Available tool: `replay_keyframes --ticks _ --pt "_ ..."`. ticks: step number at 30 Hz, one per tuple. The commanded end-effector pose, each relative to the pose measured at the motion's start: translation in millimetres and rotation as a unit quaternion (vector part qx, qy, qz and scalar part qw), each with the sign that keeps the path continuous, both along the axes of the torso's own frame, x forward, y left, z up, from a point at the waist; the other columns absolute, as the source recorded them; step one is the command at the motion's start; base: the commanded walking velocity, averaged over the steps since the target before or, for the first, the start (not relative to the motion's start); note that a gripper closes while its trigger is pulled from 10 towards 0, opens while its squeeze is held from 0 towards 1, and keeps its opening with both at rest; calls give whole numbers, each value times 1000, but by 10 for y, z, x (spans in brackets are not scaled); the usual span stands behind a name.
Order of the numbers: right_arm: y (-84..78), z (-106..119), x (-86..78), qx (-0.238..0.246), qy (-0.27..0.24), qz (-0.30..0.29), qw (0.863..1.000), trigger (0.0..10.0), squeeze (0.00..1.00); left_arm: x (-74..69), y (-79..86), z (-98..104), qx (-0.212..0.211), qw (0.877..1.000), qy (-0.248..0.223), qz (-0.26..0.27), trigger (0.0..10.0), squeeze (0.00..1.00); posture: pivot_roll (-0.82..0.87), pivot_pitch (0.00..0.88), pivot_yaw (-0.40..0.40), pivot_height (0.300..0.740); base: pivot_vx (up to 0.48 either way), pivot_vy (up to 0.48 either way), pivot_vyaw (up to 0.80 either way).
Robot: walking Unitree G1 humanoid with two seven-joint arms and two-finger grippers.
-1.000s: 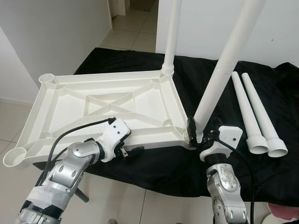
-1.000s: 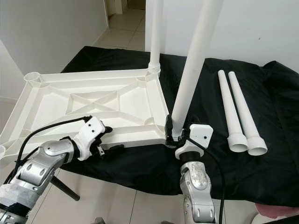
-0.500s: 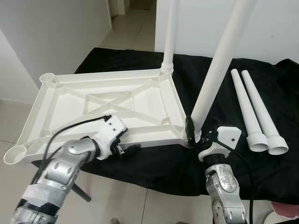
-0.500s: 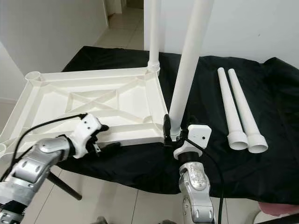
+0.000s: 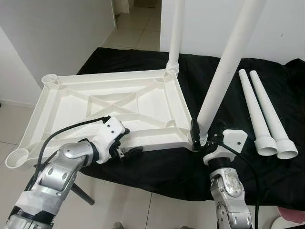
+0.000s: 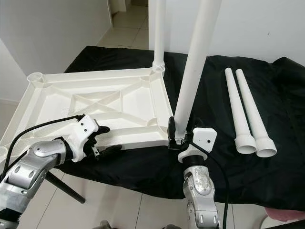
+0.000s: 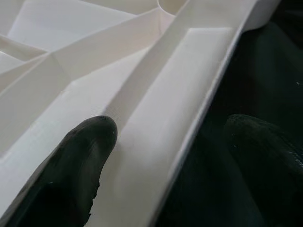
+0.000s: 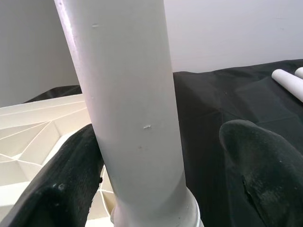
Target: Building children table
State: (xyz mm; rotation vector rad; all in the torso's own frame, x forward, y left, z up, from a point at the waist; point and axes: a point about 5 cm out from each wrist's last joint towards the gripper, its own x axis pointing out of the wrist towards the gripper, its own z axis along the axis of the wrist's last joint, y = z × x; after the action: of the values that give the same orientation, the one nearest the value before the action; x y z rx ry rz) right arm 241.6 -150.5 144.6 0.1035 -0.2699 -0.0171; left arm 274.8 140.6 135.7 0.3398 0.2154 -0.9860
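Note:
A white table top (image 5: 105, 102) lies underside up on a black cloth (image 5: 181, 171). One white leg (image 5: 176, 33) stands in its far right corner. Another leg (image 5: 224, 71) stands in the near right corner, tilted a little to the right. My right gripper (image 5: 202, 137) is open around that leg's base; in the right wrist view one finger (image 8: 71, 184) touches the leg (image 8: 137, 109) and the other stands apart from it. My left gripper (image 5: 126, 143) is open astride the near rim, with one finger (image 7: 71, 170) on the inner channel and the other over the cloth.
Two loose white legs (image 5: 255, 112) (image 5: 271, 114) lie side by side on the cloth at the right. Leg sockets at the far left (image 5: 49, 78) and near left (image 5: 16, 158) corners stand open. Tiled floor (image 5: 128, 205) lies below the near edge, with a white wall behind.
My left gripper has slid a little to the left along the near rim. The right gripper and the leg it surrounds have stayed put.

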Motion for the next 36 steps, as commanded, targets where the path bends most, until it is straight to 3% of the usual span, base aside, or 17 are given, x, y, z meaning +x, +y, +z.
replay_keyframes --ticks 1,9,15,21,22,25,26,27,28,32,36 --pt "-72 -54 -5 2 11 -21 1000 10000 0 -107 -50 -7 1 996 27 -86 10000 0 -29 28 63 740 0 0 0" --pt "-52 -93 -18 -8 13 -11 1000 10000 0 -102 -77 -100 23 996 28 -81 10000 0 -31 29 59 740 0 0 0" --pt "-60 -146 -54 -4 24 6 1000 10000 0 37 5 -242 71 997 40 -13 10000 0 -38 37 64 740 0 0 0" --pt "-45 -153 -45 -8 24 8 1000 10000 0 135 26 -246 64 996 48 27 10000 0 -42 37 66 740 0 0 0" --pt "-43 -152 -43 -7 23 7 1000 10000 0 165 30 -233 62 996 45 35 4549 0 -43 37 67 740 0 0 0" --pt "-42 -151 -42 -5 23 6 1000 10000 0 193 33 -220 61 996 41 41 4549 0 -43 37 67 740 0 0 0" --pt "-42 -150 -43 -6 22 6 1000 10000 0 205 34 -215 59 996 41 44 2902 0 -44 36 67 740 0 0 0" --pt "-42 -150 -43 -6 22 6 1000 10000 0 205 34 -215 59 996 41 44 2902 0 -44 36 67 740 0 0 0" --pt "-43 -151 -43 -7 22 7 1000 10000 0 215 34 -215 57 996 41 45 0 0 -44 36 67 740 0 0 0" --pt "-49 -152 -33 -6 23 3 1000 10000 0 288 -12 -136 38 997 28 54 0 0 -47 34 66 740 0 0 0" --pt "-53 -157 -14 -5 24 -2 1000 10000 0 365 -166 -42 18 999 8 49 0 0 -45 31 63 740 0 0 0"
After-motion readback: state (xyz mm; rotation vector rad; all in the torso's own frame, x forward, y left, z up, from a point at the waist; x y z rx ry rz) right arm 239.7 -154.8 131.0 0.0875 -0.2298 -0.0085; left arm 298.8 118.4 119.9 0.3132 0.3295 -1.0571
